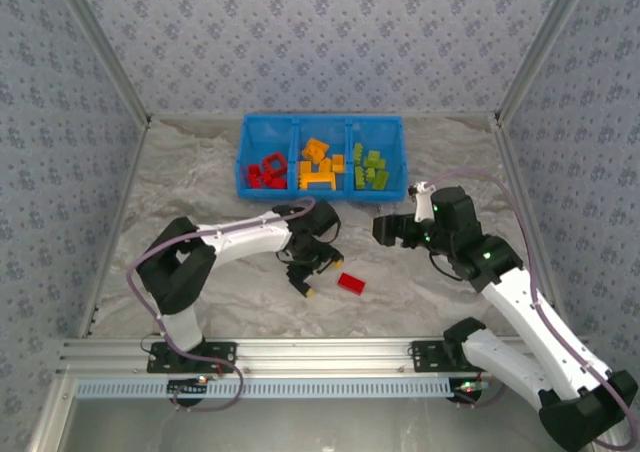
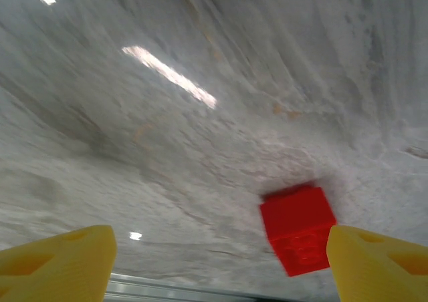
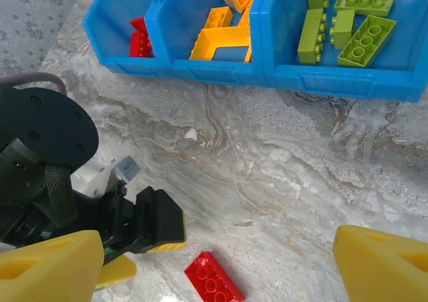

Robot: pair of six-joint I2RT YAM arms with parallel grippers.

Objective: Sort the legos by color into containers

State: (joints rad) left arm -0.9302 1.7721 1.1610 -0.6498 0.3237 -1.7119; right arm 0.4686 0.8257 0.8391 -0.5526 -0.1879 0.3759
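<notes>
Overhead, the blue bin (image 1: 322, 192) sits at 12 o'clock on the marble table (image 1: 200, 172). Its left compartment holds red legos (image 1: 267, 170), the middle one orange-yellow legos (image 1: 318, 164) and the right one lime green legos (image 1: 370, 169). One red brick (image 1: 351, 283) lies loose at 6 o'clock of the bin, with the left gripper (image 1: 318, 275) just at its 9 o'clock and the right gripper (image 1: 385, 232) at its 1 o'clock, apart from it

From the left wrist, the yellow fingertips (image 2: 57, 258) stand wide, gripping nothing. The red brick (image 2: 299, 228) rests on the table at 5 o'clock, just beside the right-hand fingertip

From the right wrist, that claw's yellow fingertips (image 3: 50, 265) also stand wide, nothing held. The bin (image 3: 200, 69) is at 12 o'clock, the red brick (image 3: 212, 280) at 6 o'clock, and the left gripper's black body at the brick's 9 o'clock
</notes>
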